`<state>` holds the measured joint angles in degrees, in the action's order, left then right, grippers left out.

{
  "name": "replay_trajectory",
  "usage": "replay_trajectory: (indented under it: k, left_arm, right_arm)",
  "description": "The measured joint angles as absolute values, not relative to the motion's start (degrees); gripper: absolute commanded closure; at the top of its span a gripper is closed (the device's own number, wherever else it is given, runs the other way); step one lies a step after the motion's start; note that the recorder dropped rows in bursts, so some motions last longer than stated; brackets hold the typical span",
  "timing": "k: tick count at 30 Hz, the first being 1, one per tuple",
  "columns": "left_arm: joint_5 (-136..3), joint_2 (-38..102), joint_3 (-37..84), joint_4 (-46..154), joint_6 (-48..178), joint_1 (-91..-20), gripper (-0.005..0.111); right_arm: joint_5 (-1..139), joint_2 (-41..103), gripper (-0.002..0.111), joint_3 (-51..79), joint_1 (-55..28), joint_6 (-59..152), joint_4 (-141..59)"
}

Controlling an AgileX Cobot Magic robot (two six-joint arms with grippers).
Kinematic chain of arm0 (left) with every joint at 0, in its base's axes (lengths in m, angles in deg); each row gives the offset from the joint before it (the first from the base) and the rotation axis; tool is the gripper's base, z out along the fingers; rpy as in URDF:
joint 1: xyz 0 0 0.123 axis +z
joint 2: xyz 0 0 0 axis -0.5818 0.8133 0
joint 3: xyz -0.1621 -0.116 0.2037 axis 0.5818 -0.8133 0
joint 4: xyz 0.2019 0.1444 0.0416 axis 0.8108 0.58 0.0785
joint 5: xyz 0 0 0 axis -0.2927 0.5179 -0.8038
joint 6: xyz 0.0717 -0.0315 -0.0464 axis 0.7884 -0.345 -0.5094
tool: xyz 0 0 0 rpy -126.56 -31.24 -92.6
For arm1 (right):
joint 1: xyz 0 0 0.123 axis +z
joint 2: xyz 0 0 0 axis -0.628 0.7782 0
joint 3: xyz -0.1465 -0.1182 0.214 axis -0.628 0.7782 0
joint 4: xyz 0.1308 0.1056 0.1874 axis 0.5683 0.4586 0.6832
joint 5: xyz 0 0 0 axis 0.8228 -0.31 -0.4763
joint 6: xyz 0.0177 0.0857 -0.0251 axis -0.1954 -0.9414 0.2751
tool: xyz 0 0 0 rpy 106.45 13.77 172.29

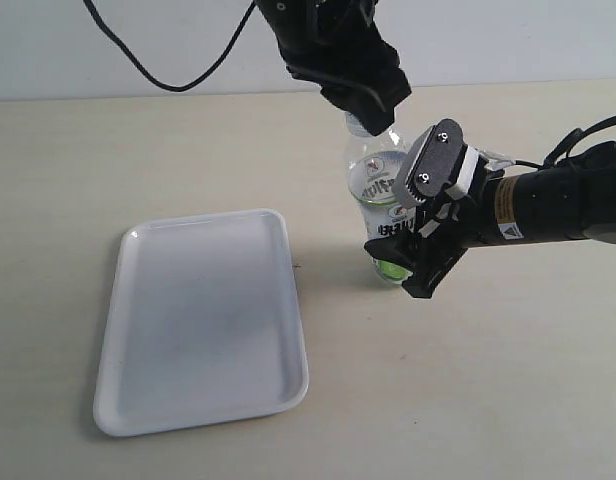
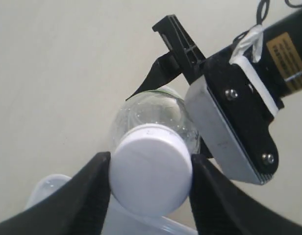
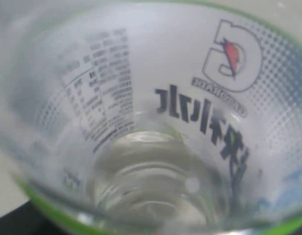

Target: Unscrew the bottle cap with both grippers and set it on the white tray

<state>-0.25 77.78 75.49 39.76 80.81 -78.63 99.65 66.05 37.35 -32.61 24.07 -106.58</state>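
The clear bottle (image 1: 373,180) with its white-and-green label stands upright on the table, right of the white tray (image 1: 198,320). My all-dark left gripper (image 1: 366,118) comes down from above. In the left wrist view its black fingers (image 2: 92,191) press both sides of the white bottle cap (image 2: 151,169), which sits on the bottle (image 2: 151,110). My right gripper (image 1: 396,218), with the grey screwed plate (image 2: 229,132), clasps the bottle's body from the right. The right wrist view is filled by the bottle (image 3: 165,98), and that gripper's fingers are hidden there.
A black cable (image 1: 168,80) hangs against the pale wall behind the table. The tray's corner (image 2: 48,188) shows below the cap in the left wrist view. The beige tabletop (image 1: 508,380) stretches to the front right.
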Motion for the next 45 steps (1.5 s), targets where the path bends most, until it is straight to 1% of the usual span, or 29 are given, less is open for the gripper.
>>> replay_trajectory:
  k: [4,11,17,25,31,36,41,45]
  left_arm:
    - [-0.3,77.8,75.5,39.6,72.4,-78.6,0.107]
    - [-0.7,77.8,75.5,39.5,66.3,-78.6,0.107]
    - [-0.8,77.8,75.6,39.9,65.9,-78.6,0.107]
    - [-1.6,77.8,79.1,40.2,66.4,-78.7,0.107]
    - [-0.6,77.5,79.4,41.5,72.1,-78.7,0.107]
    - [0.9,73.2,79.4,45.3,76.3,-78.5,0.107]
    - [1.5,65.7,79.6,46.4,78.5,-76.8,0.107]
    - [2.3,60.1,75.1,45.1,81.5,-76.2,0.107]
  right_arm:
    - [99.6,66.1,0.108,37.3,-32.6,24.1,-106.3]
    - [99.5,66.1,0.108,37.3,-32.6,24.1,-106.2]
    - [99.4,66.1,0.108,37.3,-32.6,24.1,-106.0]
    - [99.3,66.1,0.108,37.3,-32.6,24.2,-105.9]
    - [99.2,66.1,0.108,37.3,-32.6,24.2,-105.9]
    - [99.2,66.1,0.108,37.3,-32.6,24.2,-105.9]
    - [99.2,66.1,0.108,37.3,-32.6,24.2,-105.4]
    - [99.2,66.1,0.108,37.3,-32.6,24.2,-105.1]
